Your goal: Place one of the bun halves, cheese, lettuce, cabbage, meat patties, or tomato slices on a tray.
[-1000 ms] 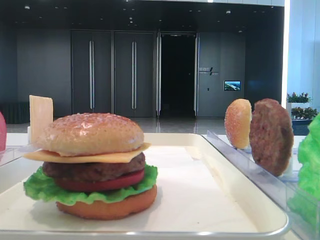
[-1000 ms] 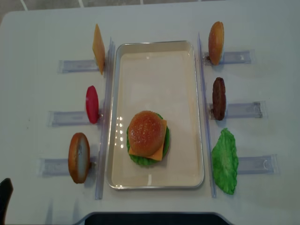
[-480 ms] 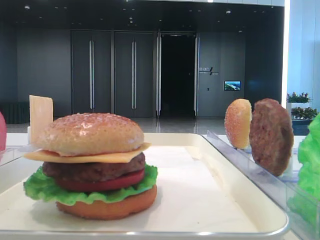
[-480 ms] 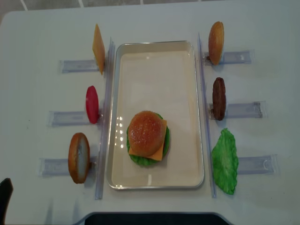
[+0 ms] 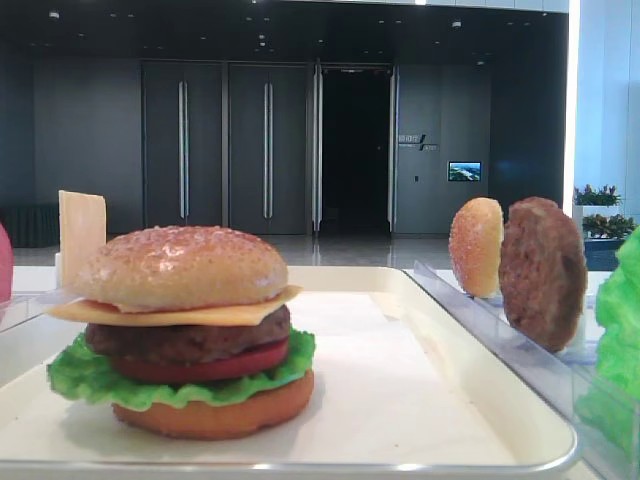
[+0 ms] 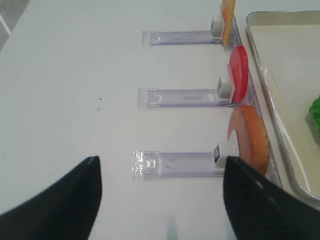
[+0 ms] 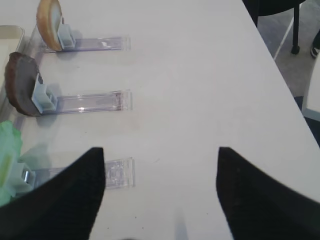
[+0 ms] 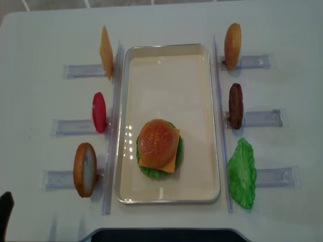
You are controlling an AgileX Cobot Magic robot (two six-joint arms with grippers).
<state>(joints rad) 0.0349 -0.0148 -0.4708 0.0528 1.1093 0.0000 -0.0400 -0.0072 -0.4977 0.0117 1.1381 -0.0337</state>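
- The right gripper [image 7: 160, 200] fills the lower part of its wrist view with two dark fingers [image 7: 65, 200] spread wide, nothing between them but bare white table [image 7: 200, 75].
- The left gripper [image 6: 160, 200] shows the same in its wrist view: jaws wide apart and empty, at the bottom of the frame.
- Above the right gripper, at the left edge of that view, three clear racks [image 7: 90, 102] carry a seeded bun top [image 7: 49, 22], a meat patty [image 7: 20, 85] and a lettuce leaf [image 7: 9, 160].
- In the left wrist view, right of centre, racks hold a cheese slice [image 6: 228, 15], a tomato slice [image 6: 239, 74] and a smooth orange bun half [image 6: 250, 137], all standing on edge just beside the tray rim.
- The tray [image 8: 166, 65] lies at the centre of the overhead view.
- In its lower half stands a stacked burger [image 8: 158, 147]: domed bun top [image 5: 180, 265], cheese [image 5: 180, 315], patty [image 5: 190, 340], tomato [image 5: 200, 367], lettuce [image 5: 90, 380], bun base [image 5: 215, 415].
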